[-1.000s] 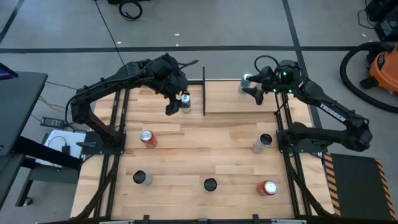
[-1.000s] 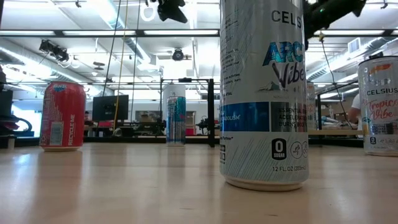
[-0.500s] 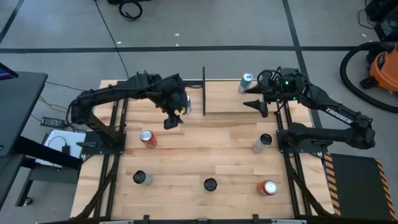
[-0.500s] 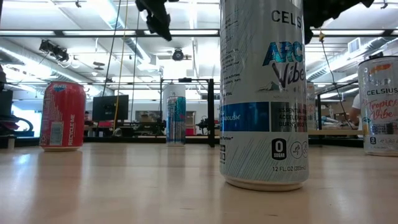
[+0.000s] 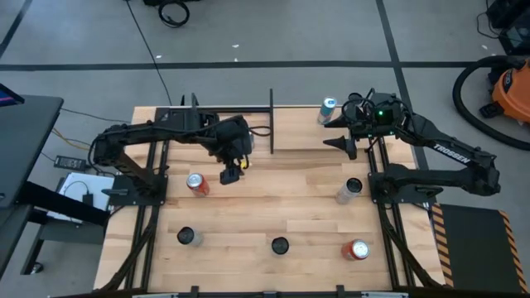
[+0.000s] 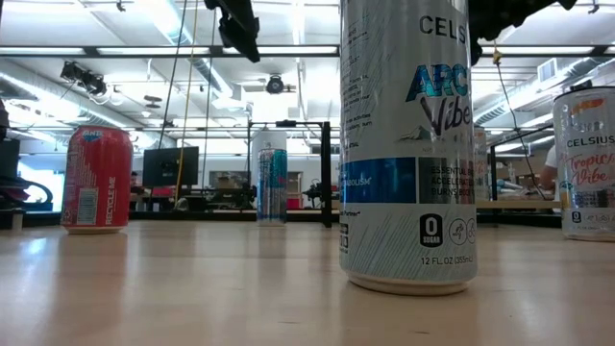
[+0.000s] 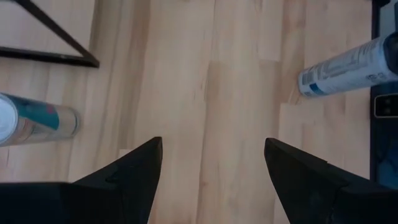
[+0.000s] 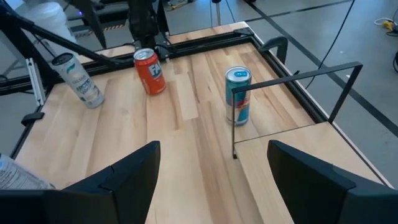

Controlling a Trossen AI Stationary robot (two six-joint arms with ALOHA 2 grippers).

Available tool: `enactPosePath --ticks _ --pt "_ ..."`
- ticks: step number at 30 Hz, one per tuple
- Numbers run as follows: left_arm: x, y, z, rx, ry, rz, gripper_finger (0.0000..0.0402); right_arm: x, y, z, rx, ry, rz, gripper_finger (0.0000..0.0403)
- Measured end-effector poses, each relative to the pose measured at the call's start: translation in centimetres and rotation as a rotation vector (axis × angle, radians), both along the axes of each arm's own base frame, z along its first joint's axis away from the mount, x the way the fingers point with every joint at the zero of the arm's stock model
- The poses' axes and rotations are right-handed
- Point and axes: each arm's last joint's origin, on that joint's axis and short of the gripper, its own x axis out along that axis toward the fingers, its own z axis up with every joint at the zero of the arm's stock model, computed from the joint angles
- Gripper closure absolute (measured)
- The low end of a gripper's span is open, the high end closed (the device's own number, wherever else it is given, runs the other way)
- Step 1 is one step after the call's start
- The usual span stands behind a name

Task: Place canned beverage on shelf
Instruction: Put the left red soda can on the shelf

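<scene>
The shelf (image 5: 323, 132) is a pale panel edged by black rods at the table's far middle-right. A silver-blue can (image 5: 329, 108) stands upright near the middle of its far edge. A teal can (image 8: 237, 94) stands upright on the tabletop just left of the shelf's left end rod; it also shows in the low view (image 6: 272, 173) and the left wrist view (image 7: 31, 121). My left gripper (image 5: 230, 171) is open and empty above the table, nearer than the teal can. My right gripper (image 5: 344, 139) is open and empty over the shelf's right part.
Other cans stand on the table: a red one (image 5: 196, 184) at the left, a dark-topped one (image 5: 185, 237) and another (image 5: 280, 245) near the front edge, a silver one (image 5: 351, 189) and a red one (image 5: 358, 250) at the right. Bare wood lies mid-table.
My left gripper has drawn away from the teal can toward the table's near edge, staying open. My right gripper has moved a little from the can on the shelf toward the near edge. Both cans stay upright where they were.
</scene>
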Motion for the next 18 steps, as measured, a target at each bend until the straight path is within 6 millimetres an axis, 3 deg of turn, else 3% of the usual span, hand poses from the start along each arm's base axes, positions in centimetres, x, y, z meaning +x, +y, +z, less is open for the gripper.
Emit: enactPosePath --ticks 18 --pt "2.9 0.1 2.4 0.043 -0.39 -0.004 0.0118 -0.1 -0.1 -0.1 -0.015 0.016 -0.046 0.0098"
